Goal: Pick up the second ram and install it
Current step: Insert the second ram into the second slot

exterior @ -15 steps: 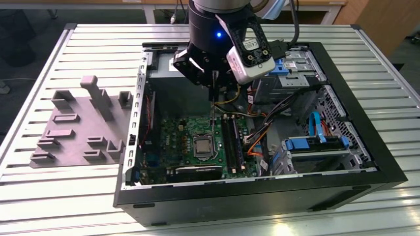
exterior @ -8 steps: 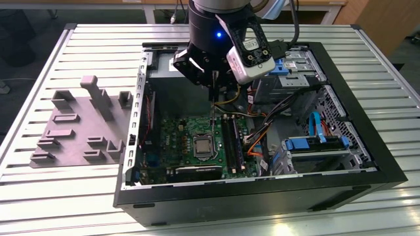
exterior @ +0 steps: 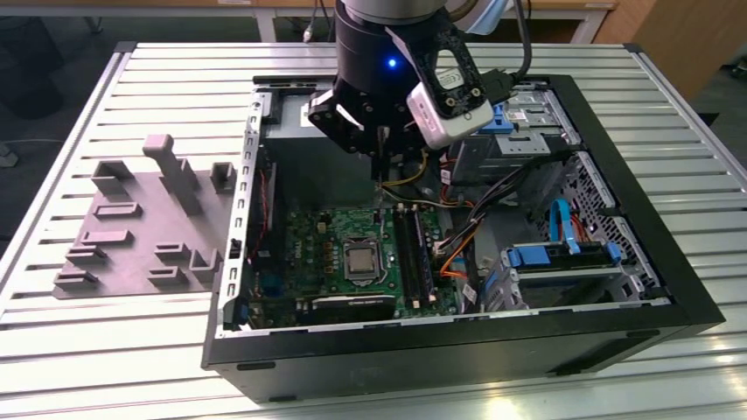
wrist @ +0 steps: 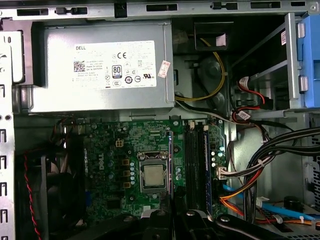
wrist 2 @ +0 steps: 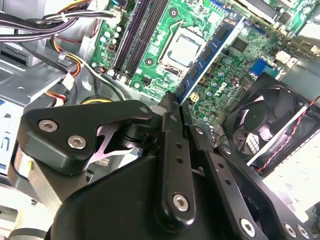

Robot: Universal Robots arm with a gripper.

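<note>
Grey fixture plate (exterior: 140, 232) lies at the exterior view's left on the slatted table (exterior: 70, 350), beside the open PC case (exterior: 467, 350). Gripper (exterior: 382, 166) hangs over the green mobo (exterior: 350, 254), fingers (wrist 2: 172, 125) clamped narrow on the second ram (wrist 2: 210, 55), held edge-on above the CPU socket (wrist: 152, 176), w/ black memory slots (wrist: 192, 165) just right.

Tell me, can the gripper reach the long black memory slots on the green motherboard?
Probably yes. The gripper, fingers shut on the thin dark circuit strip, hangs in the open black case near the long black memory slots; the bundled cables lie beside them.
</note>
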